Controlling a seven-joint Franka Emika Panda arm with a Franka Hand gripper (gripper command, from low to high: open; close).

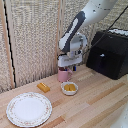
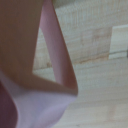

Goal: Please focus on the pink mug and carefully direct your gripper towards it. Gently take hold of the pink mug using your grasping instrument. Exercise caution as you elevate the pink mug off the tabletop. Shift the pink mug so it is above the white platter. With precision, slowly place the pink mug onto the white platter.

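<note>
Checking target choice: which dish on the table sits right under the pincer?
The pink mug, directly beneath the pincer; the small bowl and white plate lie clear of it.

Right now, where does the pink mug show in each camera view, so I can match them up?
Exterior view: the pink mug stands on the wooden table directly under the gripper, beside the small bowl.
Wrist view: the mug fills the left part of the frame close up, blurred.
Shared landmark: the wooden table.

Woven wall panels [image 1: 35,35], wooden table [image 1: 95,100]
</note>
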